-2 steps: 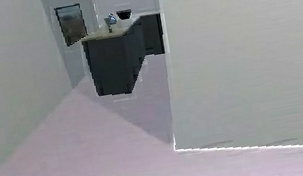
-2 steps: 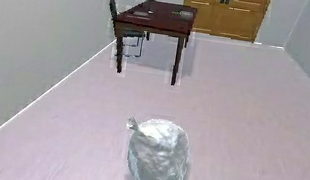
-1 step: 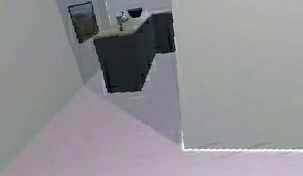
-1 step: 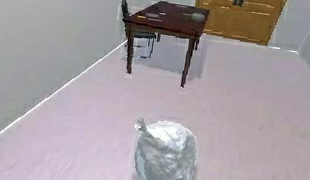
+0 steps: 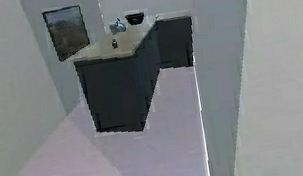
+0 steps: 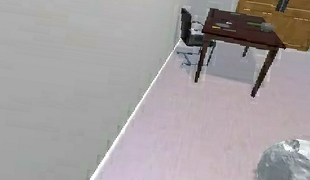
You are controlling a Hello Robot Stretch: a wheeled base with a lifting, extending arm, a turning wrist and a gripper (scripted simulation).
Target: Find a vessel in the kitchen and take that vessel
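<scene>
A dark counter [image 5: 119, 86] with a pale top stands ahead in the forward view, past a wall corner. On its far end sits a dark bowl-like vessel [image 5: 135, 19], with a small bluish object [image 5: 118, 26] beside it. A small dark item [image 5: 114, 44] rests nearer on the top.
A framed picture [image 5: 65, 30] hangs on the wall at the forward view's left. A pale wall [image 5: 279, 76] closes the forward view's right. In the arm side view stand a dark wooden table [image 6: 241, 35], a black chair [image 6: 193, 35], a wooden cabinet [image 6: 282, 17] and a crumpled grey lump [image 6: 298, 175] on open floor.
</scene>
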